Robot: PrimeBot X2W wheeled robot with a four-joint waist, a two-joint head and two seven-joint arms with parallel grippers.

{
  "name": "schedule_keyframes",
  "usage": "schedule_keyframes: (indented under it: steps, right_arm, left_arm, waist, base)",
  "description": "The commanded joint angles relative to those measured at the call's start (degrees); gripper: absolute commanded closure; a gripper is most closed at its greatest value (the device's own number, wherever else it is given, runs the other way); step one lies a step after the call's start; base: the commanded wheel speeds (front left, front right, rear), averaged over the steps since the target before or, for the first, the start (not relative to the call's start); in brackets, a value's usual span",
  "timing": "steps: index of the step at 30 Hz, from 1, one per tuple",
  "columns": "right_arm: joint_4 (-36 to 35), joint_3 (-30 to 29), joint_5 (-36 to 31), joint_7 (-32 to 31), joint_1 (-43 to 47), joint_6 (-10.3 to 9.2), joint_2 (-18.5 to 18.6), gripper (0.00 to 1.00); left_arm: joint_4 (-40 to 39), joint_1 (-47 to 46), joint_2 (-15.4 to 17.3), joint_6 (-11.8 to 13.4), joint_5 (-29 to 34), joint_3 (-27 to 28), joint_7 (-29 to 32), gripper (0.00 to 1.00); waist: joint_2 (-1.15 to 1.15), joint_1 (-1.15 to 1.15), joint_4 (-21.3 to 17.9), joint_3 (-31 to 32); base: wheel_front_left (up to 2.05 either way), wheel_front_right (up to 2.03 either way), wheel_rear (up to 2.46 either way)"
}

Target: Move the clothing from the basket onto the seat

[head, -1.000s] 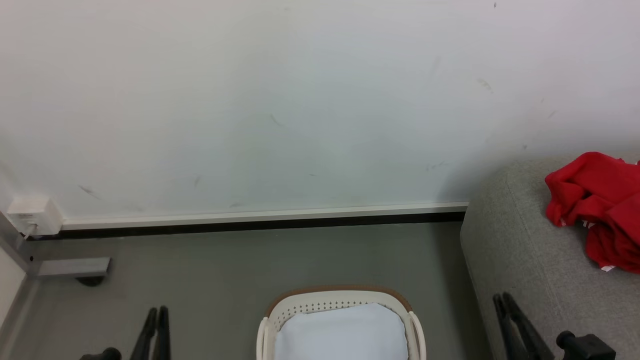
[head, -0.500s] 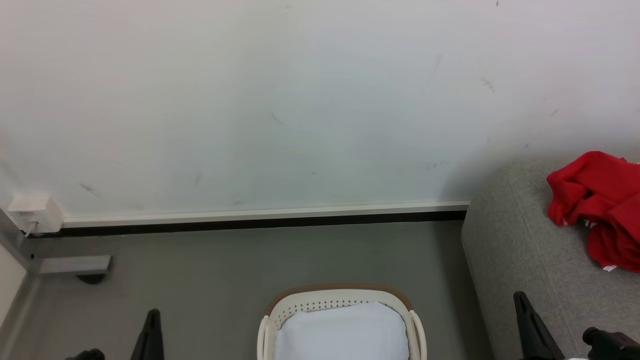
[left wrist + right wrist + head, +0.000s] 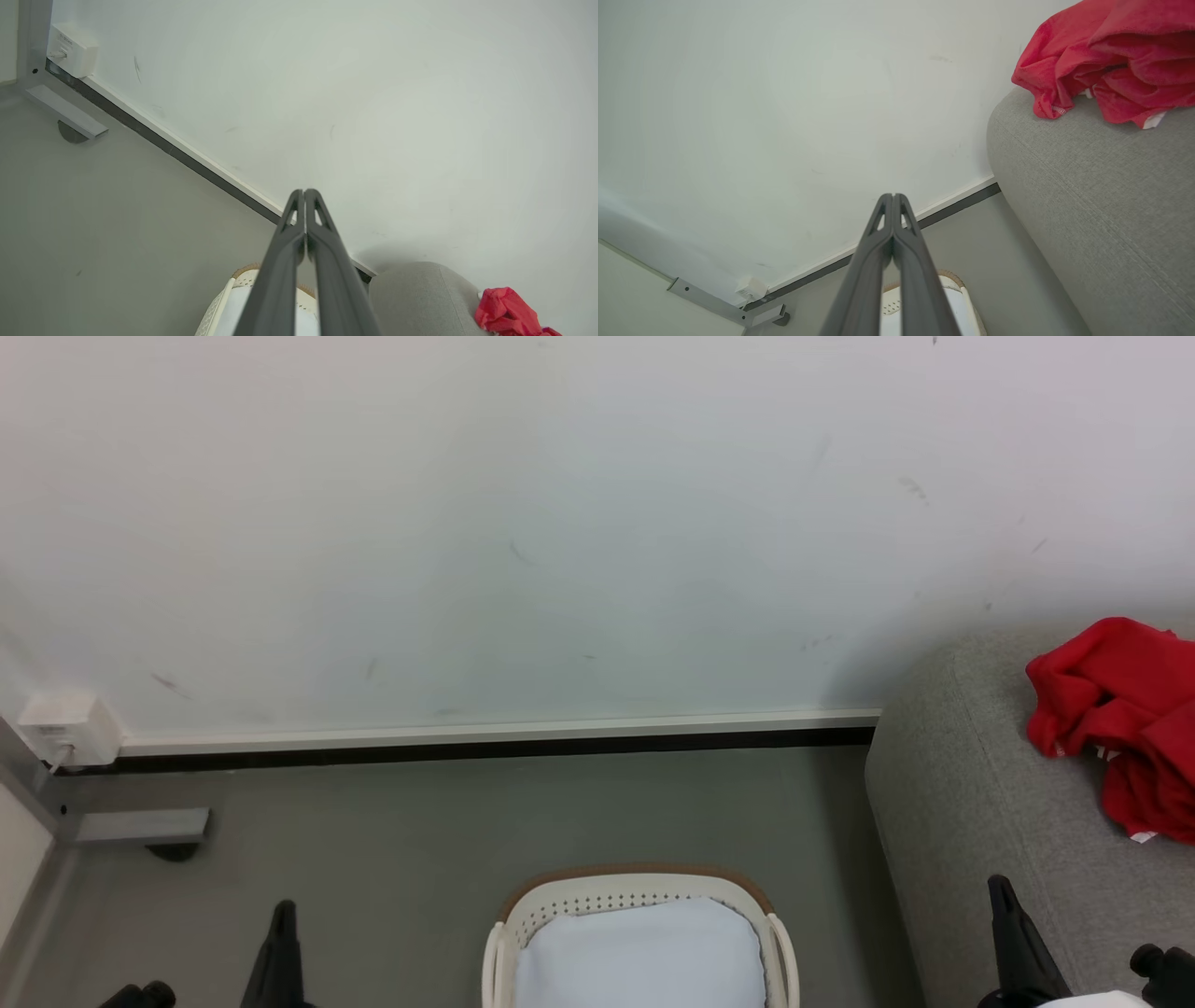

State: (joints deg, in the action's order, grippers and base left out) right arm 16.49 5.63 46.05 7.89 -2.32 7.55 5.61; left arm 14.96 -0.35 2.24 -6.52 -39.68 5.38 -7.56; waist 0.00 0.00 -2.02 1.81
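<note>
Far left, at the foot of the white wall (image 3: 560,523): small white plastic box (image 3: 65,728) above a grey metal frame foot (image 3: 140,824).

Lower left: dark long-fingered left end effector (image 3: 283,909), clenched tip to tip with nothing between the fingers, over the grey floor (image 3: 467,821).

Bottom centre: cream-white perforated plastic laundry basket (image 3: 635,879) with a brown rim band, standing on the floor and holding a flat pale bluish-white pad (image 3: 639,957). Near half cut off by the bottom edge; whatever lies under the pad hidden.

Right: large grey fabric-upholstered seat (image 3: 962,803), rounded corner near the basket but apart from it.

Lower right: dark right end effector (image 3: 1001,889), likewise clenched on nothing, in front of the seat's side.

Far right: bright red crumpled clothing (image 3: 1116,709) with white trim, lying on the seat's top, cut off at the right edge. Number of pieces impossible to tell.
</note>
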Motion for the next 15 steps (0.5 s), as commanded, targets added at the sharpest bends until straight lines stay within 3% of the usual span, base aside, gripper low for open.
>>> schedule_keyframes:
  steps: [1,15]
  right_arm:
    - [-0.96,-0.53,1.61,-0.36,-1.89,-0.03,0.21,1.0]
    - [-1.28,-2.7,11.19,-3.07,-2.46,-0.04,-0.19,1.0]
  left_arm:
    - [-0.85,-1.59,0.44,-0.13,-1.85,0.3,0.43,1.0]
    - [-0.98,-2.62,0.53,-0.23,-12.43,0.51,3.27,1.0]
  waist:
    - [0.0,0.0,0.02,-0.01]
    - [0.0,0.0,0.31,-0.28]
  base:
    - [0.0,0.0,0.0]
    - [0.0,0.0,0.0]
